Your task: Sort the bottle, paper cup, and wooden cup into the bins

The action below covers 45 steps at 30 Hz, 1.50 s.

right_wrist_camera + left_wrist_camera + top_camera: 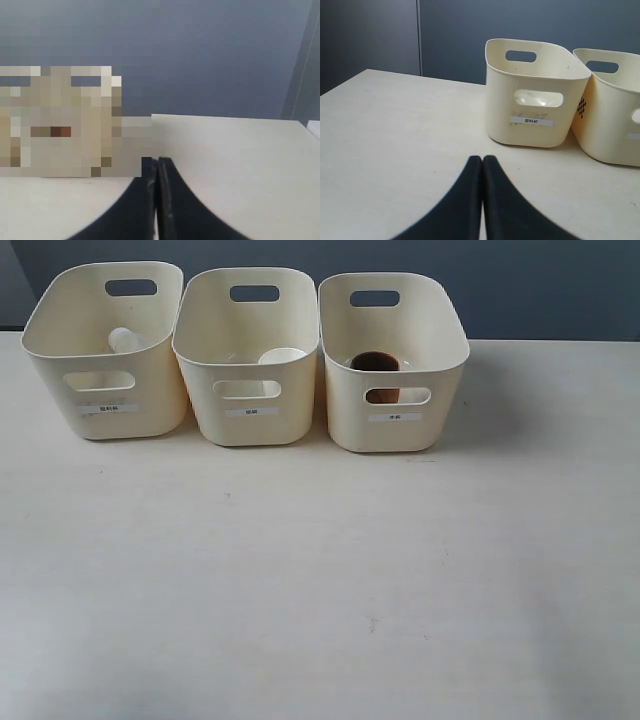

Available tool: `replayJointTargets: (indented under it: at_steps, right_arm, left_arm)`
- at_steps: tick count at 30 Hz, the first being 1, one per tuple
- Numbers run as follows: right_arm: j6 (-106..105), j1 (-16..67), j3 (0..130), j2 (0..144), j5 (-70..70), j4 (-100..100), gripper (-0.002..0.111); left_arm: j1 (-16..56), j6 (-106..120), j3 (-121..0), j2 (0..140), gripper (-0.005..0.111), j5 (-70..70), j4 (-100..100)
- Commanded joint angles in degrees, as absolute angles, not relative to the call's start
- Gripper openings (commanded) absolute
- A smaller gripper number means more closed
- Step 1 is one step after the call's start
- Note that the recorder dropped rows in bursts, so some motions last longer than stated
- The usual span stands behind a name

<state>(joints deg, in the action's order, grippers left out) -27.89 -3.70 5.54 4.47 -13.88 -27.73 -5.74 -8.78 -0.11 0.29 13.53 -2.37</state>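
Three cream bins stand in a row at the back of the table. The left bin (105, 350) holds the clear bottle (126, 340), seen also through the handle cut-out of that bin (535, 95). The paper cup (281, 357) lies in the middle bin (250, 355). The brown wooden cup (377, 365) stands in the right bin (392, 360). Neither gripper shows in the exterior view. My left gripper (482, 159) is shut and empty, high over the table, well short of the left bin. My right gripper (157, 161) is shut and empty too.
The pale table (320, 580) stretches in front of the bins. A dark blue-grey wall stands behind it. In the right wrist view a blurred, pixelated patch (60, 122) covers a bin, and the table's far edge (225, 117) shows.
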Motion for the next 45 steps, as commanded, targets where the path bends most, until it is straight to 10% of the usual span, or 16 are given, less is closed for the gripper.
replayJointTargets:
  at_steps: [1, 45]
  right_arm:
    - [-28.6, -4.2, 1.5, 0.0, -12.9, -29.1, -0.001]
    - [6.5, -4.5, 0.0, 0.0, -8.4, 8.3, -0.001]
  left_arm:
    - [-5.5, -8.9, 0.0, 0.0, 0.000, 13.2, -2.4]
    - [-5.5, -8.9, 0.0, 0.0, 0.000, 13.2, -2.4]
